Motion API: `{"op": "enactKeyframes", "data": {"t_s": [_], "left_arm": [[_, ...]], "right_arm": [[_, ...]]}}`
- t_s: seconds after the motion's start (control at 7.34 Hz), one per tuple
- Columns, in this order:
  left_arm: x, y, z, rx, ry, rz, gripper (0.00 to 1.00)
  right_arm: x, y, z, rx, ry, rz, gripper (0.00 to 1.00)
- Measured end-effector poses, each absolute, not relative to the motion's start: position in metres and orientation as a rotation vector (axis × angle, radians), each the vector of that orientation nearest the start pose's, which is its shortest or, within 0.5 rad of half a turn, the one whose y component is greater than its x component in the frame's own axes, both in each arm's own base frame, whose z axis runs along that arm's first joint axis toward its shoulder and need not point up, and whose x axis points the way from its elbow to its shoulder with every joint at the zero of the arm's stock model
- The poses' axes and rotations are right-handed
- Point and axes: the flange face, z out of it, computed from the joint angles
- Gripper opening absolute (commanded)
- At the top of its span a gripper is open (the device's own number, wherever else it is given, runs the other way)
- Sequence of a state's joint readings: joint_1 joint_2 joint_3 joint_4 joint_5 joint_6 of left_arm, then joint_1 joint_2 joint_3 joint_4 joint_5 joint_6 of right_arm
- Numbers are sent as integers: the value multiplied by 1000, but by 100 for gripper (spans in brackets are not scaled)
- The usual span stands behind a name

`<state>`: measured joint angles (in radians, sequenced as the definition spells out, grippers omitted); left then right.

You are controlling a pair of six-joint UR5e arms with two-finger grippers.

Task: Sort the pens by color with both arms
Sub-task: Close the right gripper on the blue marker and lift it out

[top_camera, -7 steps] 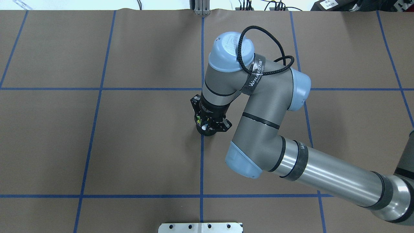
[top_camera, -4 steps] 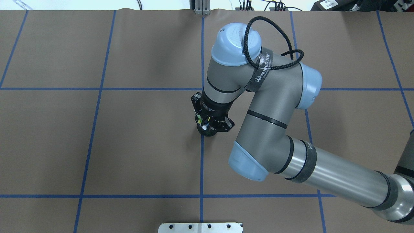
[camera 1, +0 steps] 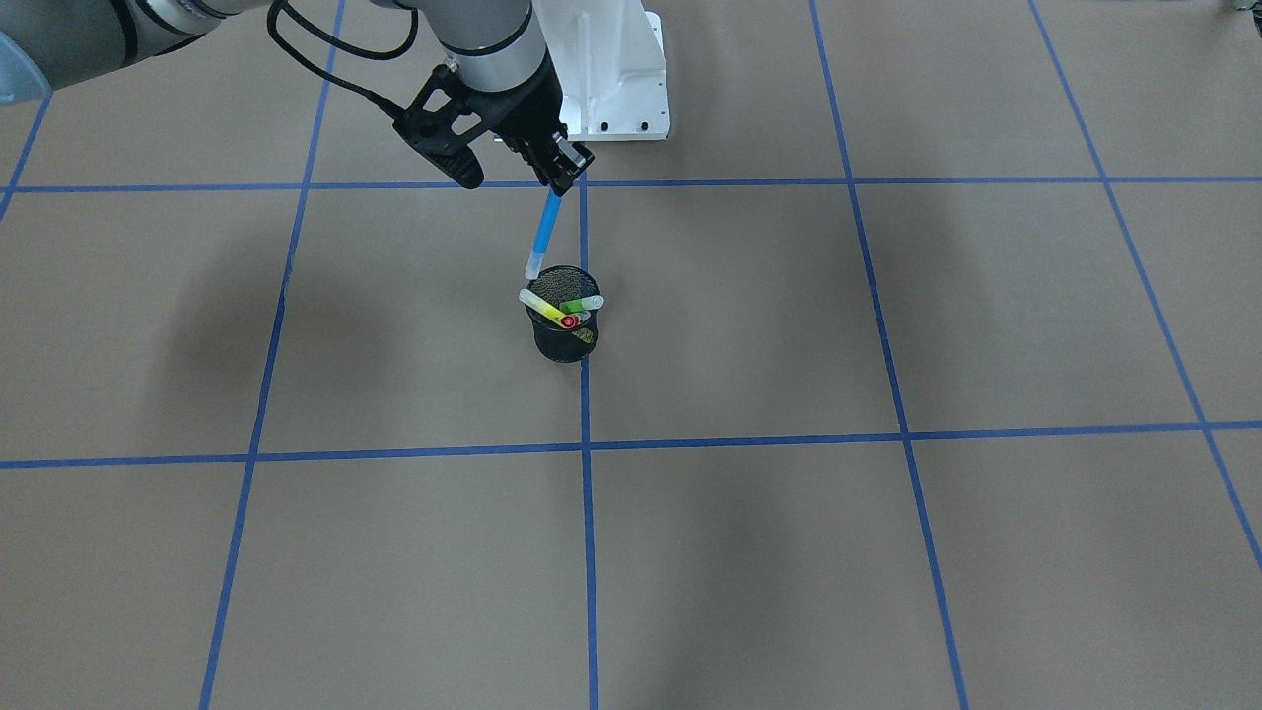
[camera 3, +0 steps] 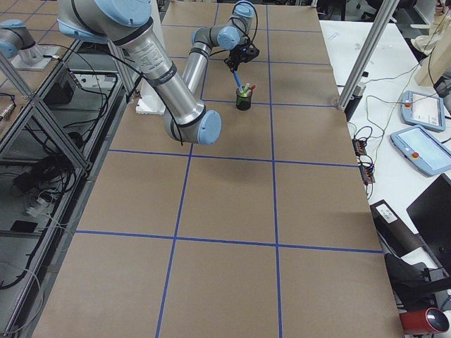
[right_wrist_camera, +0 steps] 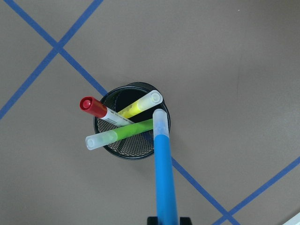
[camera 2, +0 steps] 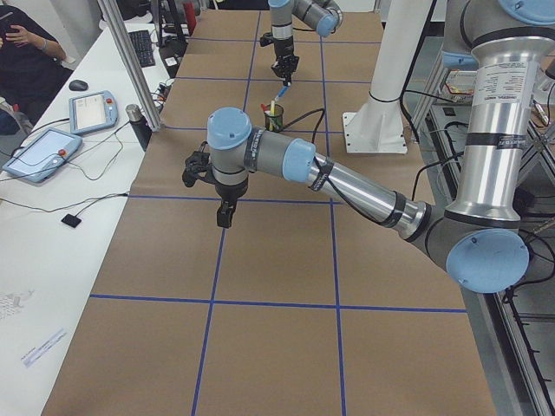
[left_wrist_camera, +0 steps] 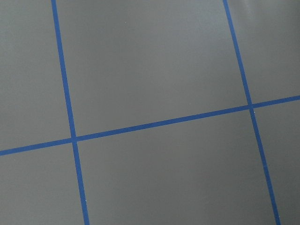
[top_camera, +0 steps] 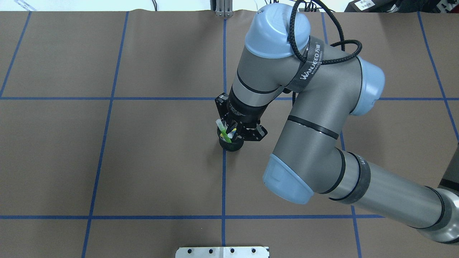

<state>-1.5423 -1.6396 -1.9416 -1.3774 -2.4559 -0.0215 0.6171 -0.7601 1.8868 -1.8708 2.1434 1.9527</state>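
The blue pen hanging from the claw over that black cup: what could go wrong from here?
1. The right claw pinches the blue pen only at its top end, and the pen hangs tilted; it might slip or twist loose.
2. Its lower tip is close to the rim of the mesh cup, beside the yellow pen and green pen. A sideways move now could snag them or tip the cup.

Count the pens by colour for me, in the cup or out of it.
Blue pen: 1, gripped by the right hand over the cup
Green pen: 1, in the cup
Yellow pen: 1, in the cup
White pen with red cap: 1, in the cup
Total: 4
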Motion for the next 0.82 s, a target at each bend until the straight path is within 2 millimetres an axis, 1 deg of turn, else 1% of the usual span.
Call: {"op": "enactKeyframes", "data": {"t_s": [0.14, 0.41, 0.55, 0.82], "left_arm": [[-42, -500, 456, 205, 887, 112, 100], [-40, -504, 452, 201, 891, 94, 100], [-39, -507, 450, 200, 895, 91, 100], [-38, -515, 440, 188, 905, 38, 100]], "right_arm": [[-437, -423, 83, -425, -892, 684, 17], [-412, -450, 84, -328, -918, 647, 18], [-405, -462, 88, -245, -916, 610, 18], [-405, -486, 103, -64, -869, 522, 18]]}}
